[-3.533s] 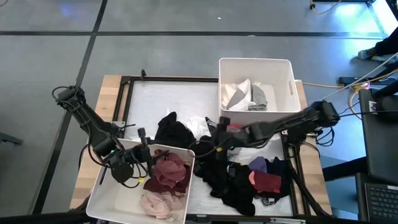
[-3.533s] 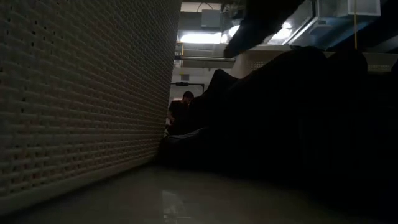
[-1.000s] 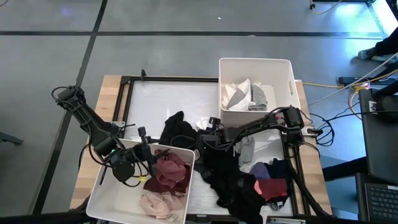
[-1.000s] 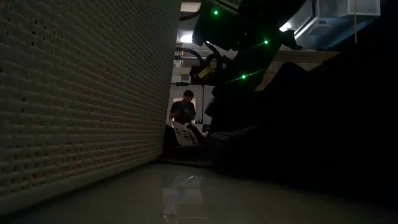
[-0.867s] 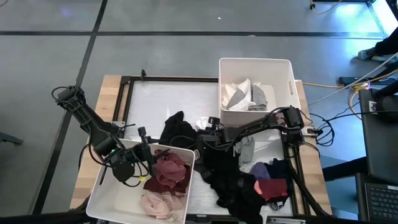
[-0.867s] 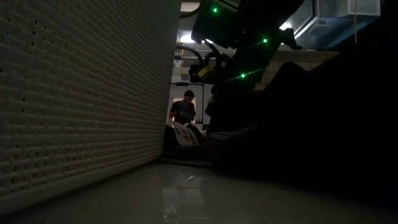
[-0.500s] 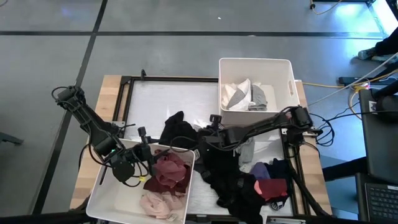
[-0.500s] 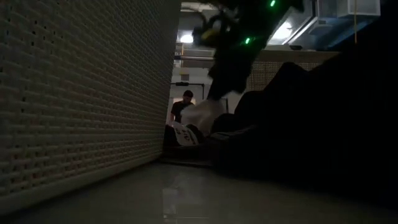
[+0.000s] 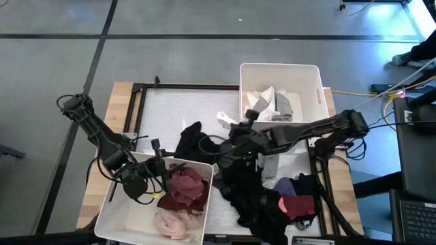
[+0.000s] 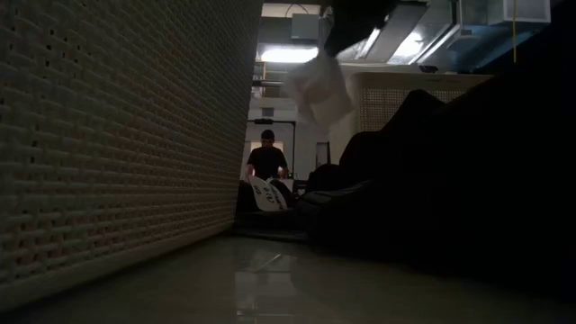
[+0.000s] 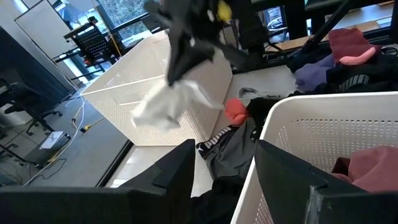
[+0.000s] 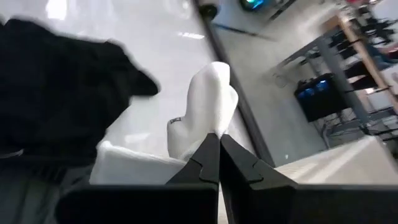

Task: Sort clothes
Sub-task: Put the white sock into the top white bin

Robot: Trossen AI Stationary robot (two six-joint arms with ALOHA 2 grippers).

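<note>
My right gripper (image 9: 236, 128) is raised over the middle of the table and is shut on a small white garment (image 9: 226, 119). The garment also shows in the right wrist view (image 12: 202, 106), the low view (image 10: 319, 85) and the left wrist view (image 11: 166, 104). Black clothes (image 9: 251, 190) lie heaped on the table, with a black garment (image 9: 193, 143) to their left. My left gripper (image 9: 159, 170) is open and empty at the rim of the near-left white bin (image 9: 116, 216), which holds maroon and pink garments (image 9: 184, 194). My right gripper pinches the white garment's upper end (image 12: 210, 127) between its two shut fingertips. The garment hangs slack below the fingers (image 10: 317, 90), lifted clear of the table and of the black pile.
A second white bin (image 9: 317, 95) at the far right holds white and grey garments (image 9: 269, 103). Purple, red and maroon pieces (image 9: 293, 197) lie at the near right of the pile. Bare white tabletop (image 9: 177, 109) lies at the far left. A person (image 10: 267, 162) stands beyond the table.
My right gripper has risen from the table beside the black pile, shifting slightly toward the far edge. It has carried the white garment up, so the garment now hangs clear of the table.
</note>
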